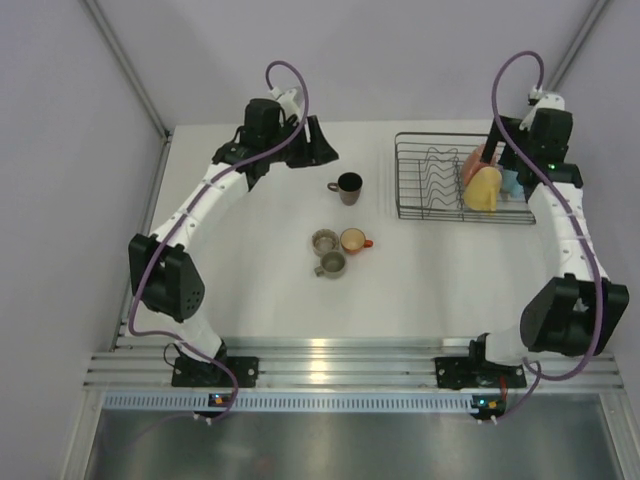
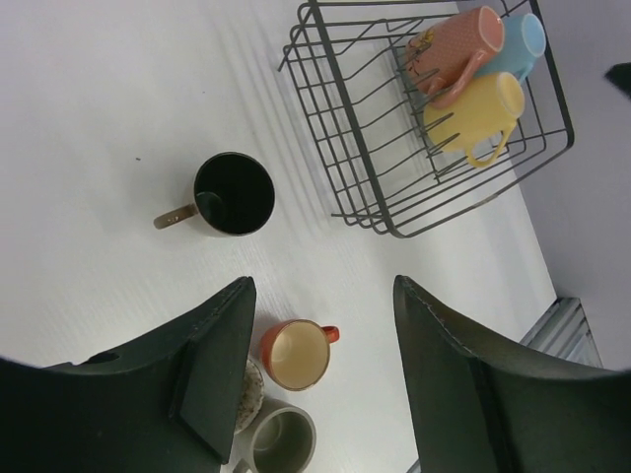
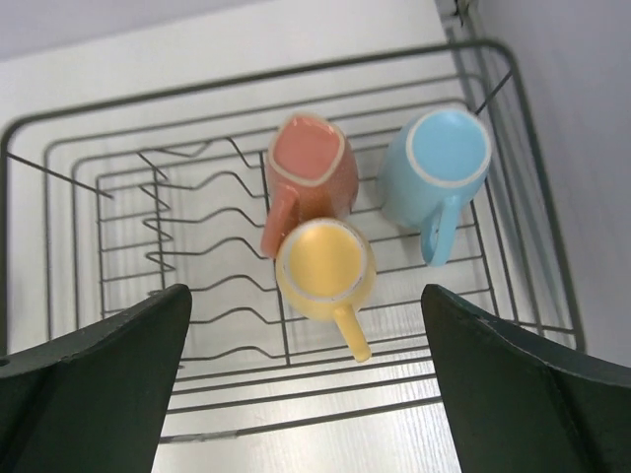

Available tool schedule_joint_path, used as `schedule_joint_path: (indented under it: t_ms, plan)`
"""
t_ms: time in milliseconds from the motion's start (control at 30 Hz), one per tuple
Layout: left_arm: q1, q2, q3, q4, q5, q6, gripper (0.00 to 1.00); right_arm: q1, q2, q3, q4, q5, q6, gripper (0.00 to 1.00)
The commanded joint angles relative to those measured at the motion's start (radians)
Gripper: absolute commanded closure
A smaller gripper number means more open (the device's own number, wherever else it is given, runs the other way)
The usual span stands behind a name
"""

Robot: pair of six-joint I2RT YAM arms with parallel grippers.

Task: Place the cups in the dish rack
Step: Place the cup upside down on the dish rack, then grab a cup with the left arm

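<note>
The dish rack [image 1: 430,170] is thin black wire, smooth and a little shiny. Inside it, the yellow mug [image 3: 325,266], pink mug [image 3: 311,168] and blue mug [image 3: 439,158] look like smooth glazed clay (the pink one looks duller). Outside the rack, the dark brown mug [image 2: 234,193] is glossy, and the white table [image 2: 99,118] is matt with fine lines.

3 cups [image 3: 325,266] in rack [image 1: 428,172] R end; 4 on table [image 1: 250,290], left.

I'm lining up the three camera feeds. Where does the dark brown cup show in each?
Top external: dark brown cup near centre, left of the dish rack.
Left wrist: cup upper left of centre, rack upper right.
Right wrist: not in it; rack fills the view.
Shared landmark: the rack, with the yellow cup inside.
</note>
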Motion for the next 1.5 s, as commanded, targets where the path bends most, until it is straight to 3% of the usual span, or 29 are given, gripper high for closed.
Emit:
schedule_joint_path:
  t_ms: [0, 300, 833, 1467]
  plan:
    - [0.012, -0.047, -0.014, -0.024, -0.038, 0.052, 0.36, 0.010, -0.123, 0.107, -0.045, -0.028, 0.005, 0.01]
    - [0.017, 0.082, 0.087, -0.085, -0.113, 0.135, 0.36, 0.008, -0.263, 0.155, -0.137, -0.067, 0.011, 0.01]
    - [-0.002, 0.414, 0.361, -0.128, -0.122, 0.216, 0.37, 0.008, -0.395, 0.006, -0.177, -0.067, 0.029, 0.01]
    - [-0.043, 0.546, 0.371, -0.150, -0.134, 0.275, 0.37, 0.008, -0.406, -0.048, -0.185, -0.061, 0.045, 0.01]
